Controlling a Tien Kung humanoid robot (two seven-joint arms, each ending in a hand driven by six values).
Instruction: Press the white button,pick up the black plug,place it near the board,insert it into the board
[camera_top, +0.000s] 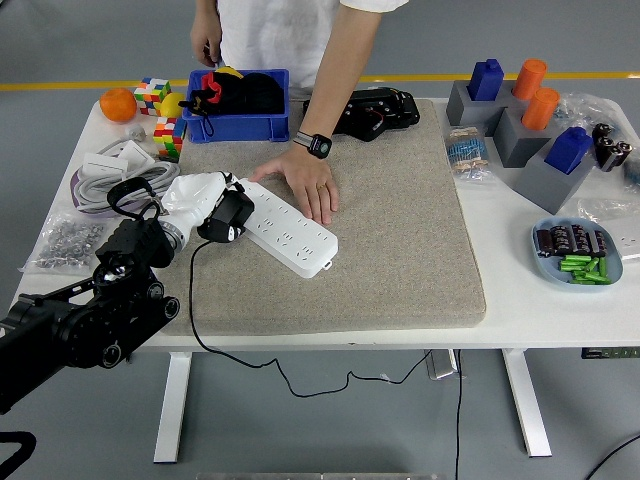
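A: Gripping the black plug (228, 214), the robot's left hand (200, 200) is covered in a white glove and its fingers are closed around the plug body. The plug is at the left end of the white power strip (285, 229), touching it or just above it; I cannot tell if the pins are inside a socket.

B: And the cable?

A: A black cable (200, 310) goes down from the plug toward 6 o'clock, over the near edge of the grey mat (400, 250) and below the table (520, 300).

B: Who else touches the strip?

A: A person stands at 12 o'clock. One hand (310, 183), with a black watch (318, 145) on the wrist, lies flat on the strip's far side, at about 2 o'clock from the plug.

B: What is around?

A: At 12 o'clock from the robot's hand is a blue bin (238, 108). At 10 o'clock are a Rubik's cube (154, 94) and an orange (118, 104).
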